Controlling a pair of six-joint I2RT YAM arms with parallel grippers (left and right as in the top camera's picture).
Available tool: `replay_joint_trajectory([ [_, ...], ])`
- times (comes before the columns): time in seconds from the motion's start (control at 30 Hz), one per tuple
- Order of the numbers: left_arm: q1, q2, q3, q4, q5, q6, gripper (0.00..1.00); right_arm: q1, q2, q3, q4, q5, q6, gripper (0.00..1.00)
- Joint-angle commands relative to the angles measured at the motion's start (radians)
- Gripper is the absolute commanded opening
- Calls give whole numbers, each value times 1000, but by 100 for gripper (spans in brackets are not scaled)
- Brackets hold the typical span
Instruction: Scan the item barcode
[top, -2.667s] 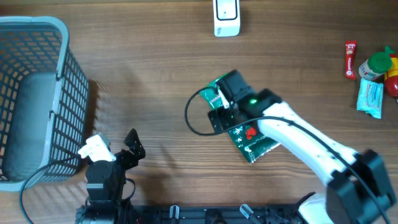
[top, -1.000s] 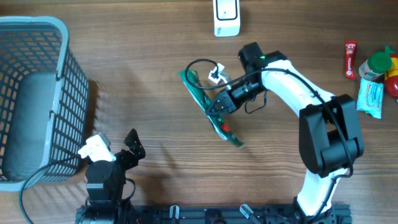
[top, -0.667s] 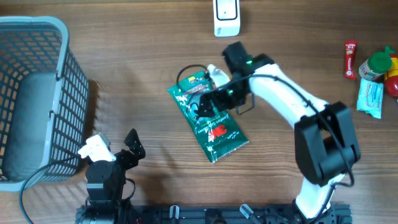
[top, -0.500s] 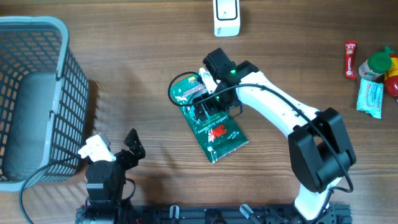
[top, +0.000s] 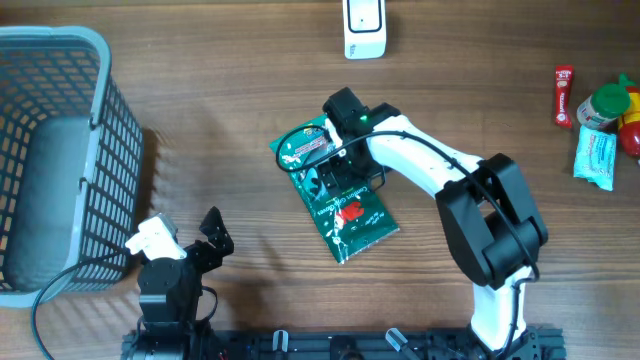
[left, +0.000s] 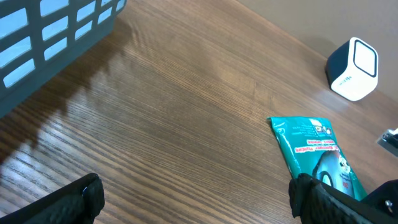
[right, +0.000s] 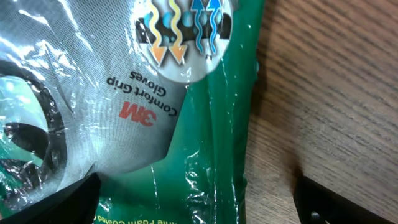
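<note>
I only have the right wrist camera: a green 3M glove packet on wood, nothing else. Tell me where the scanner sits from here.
Observer: The scanner stands at the table's far edge, beyond the glove packet and apart from it.
Operator: Report the left arm.
Observer: The left gripper is open and empty, at the near left beside the basket, well away from the packet.
Operator: Give me the packet's whole pose.
Observer: It lies flat and diagonal on the table, its middle under the open right gripper. I cannot make out a barcode from overhead.
</note>
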Motion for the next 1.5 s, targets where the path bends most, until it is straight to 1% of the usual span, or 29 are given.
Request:
replay_joint_trajectory([
  [0.0, 6, -5, 0, -3, 9, -5, 100, 3, 178, -23, -87, 5, 55, 70],
  [0.03, 6, -5, 0, -3, 9, -5, 100, 6, 216, -23, -117, 4, 67, 34],
  [0.07, 6, -5, 0, -3, 9, -5, 100, 7, 247, -23, -137, 6, 90, 6],
  [0.1, 6, -5, 0, -3, 9, -5, 100, 7, 266, -23, -146, 7, 131, 4],
  [0.2, 6, -5, 0, -3, 9, -5, 100, -19, 256, 24, -221, -40, 274, 4],
  [0.23, 6, -5, 0, -3, 9, -5, 100, -30, 244, 61, -264, -81, 313, 4],
  [0.3, 6, -5, 0, -3, 9, -5, 100, -57, 213, 165, -386, -192, 434, 4],
  [0.37, 6, -5, 0, -3, 9, -5, 100, -85, 181, 277, -566, -293, 635, 4],
  [0.43, 6, -5, 0, -3, 9, -5, 100, -109, 160, 357, -746, -354, 818, 4],
  [0.5, 6, -5, 0, -3, 9, -5, 100, -127, 140, 381, -764, -438, 862, 4],
  [0.6, 6, -5, 0, -3, 9, -5, 100, -147, 123, 381, -764, -630, 985, 4],
  [0.67, 6, -5, 0, -3, 9, -5, 100, -151, 123, 381, -764, -763, 1100, 4],
  [0.7, 6, -5, 0, -3, 9, -5, 100, -152, 124, 381, -763, -849, 1110, 4],
  [0.73, 6, -5, 0, -3, 9, -5, 100, -153, 124, 381, -761, -942, 1078, 4],
  [0.77, 6, -5, 0, -3, 9, -5, 100, -154, 123, 381, -763, -1092, 965, 4],
  [0.93, 6, -5, 0, -3, 9, -5, 100, -154, 123, 381, -763, -1299, 729, 4],
  [0.97, 6, -5, 0, -3, 9, -5, 100, -155, 123, 381, -763, -1321, 718, 4],
  [1.0, 6, -5, 0, -3, 9, -5, 100, -155, 123, 381, -763, -1334, 768, 4],
  [1.1, 6, -5, 0, -3, 9, -5, 100, -156, 123, 381, -763, -1383, 838, 4],
  [1.13, 6, -5, 0, -3, 9, -5, 100, -158, 123, 381, -763, -1403, 884, 4],
  [1.2, 6, -5, 0, -3, 9, -5, 100, -163, 123, 381, -763, -1435, 1022, 4],
  [1.23, 6, -5, 0, -3, 9, -5, 100, -166, 123, 381, -762, -1459, 1052, 4],
  [1.3, 6, -5, 0, -3, 9, -5, 100, -168, 123, 381, -762, -1537, 1051, 4],
  [1.33, 6, -5, 0, -3, 9, -5, 100, -168, 123, 381, -762, -1547, 1050, 4],
  [1.47, 6, -5, 0, -3, 9, -5, 100, -168, 123, 381, -763, -1520, 1025, 4],
])
